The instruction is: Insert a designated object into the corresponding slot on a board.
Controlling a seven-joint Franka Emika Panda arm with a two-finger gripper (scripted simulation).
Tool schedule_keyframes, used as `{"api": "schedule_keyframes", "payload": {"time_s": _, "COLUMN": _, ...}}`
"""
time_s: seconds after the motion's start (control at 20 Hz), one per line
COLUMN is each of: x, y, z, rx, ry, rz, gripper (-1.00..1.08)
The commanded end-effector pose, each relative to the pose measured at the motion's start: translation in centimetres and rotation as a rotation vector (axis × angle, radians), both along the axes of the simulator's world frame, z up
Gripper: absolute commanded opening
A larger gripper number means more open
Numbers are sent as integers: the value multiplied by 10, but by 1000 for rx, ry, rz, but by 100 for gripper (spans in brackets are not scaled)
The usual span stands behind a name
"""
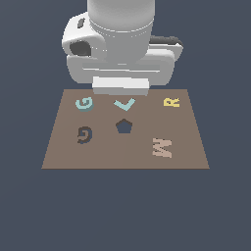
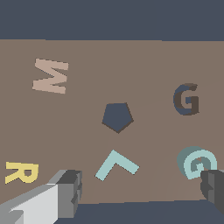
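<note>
Teal G [image 1: 84, 103] lies flat at the board's [image 1: 122, 157] ten o'clock corner, its dark slot [image 1: 85, 135] just toward six, while my pincer [image 2: 142, 192] hangs open and empty over the checkmark [image 1: 124, 103], which I could grab by mistake.

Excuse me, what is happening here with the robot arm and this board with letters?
A white robot arm hangs over the far edge of a large flat brown board. Its end effector is open and holds nothing. The small light-teal letter G piece lies loose on the board, beside its dark G-shaped recess, which is unfilled. A teal checkmark-shaped piece, a yellow R and a dark pentagon recess are nearby.
</note>
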State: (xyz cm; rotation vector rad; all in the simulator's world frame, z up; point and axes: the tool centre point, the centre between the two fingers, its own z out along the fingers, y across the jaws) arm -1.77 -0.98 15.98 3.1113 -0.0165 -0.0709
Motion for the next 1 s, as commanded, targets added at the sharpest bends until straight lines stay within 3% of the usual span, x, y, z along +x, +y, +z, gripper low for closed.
{"api": "schedule_keyframes", "payload": {"time_s": 0.0, "x": 0, "y": 0, "z": 0, "rx": 0, "ry": 0, "rz": 0, "gripper": 100}}
{"api": "schedule_keyframes", "payload": {"time_s": 0.5, "x": 3, "y": -11, "z": -8, "rx": -1, "ry": -4, "rz": -94, "gripper": 100}}
{"api": "schedule_keyframes", "payload": {"time_s": 0.95, "x": 6, "y": -41, "z": -29, "rx": -3, "ry": -16, "rz": -346, "gripper": 100}}
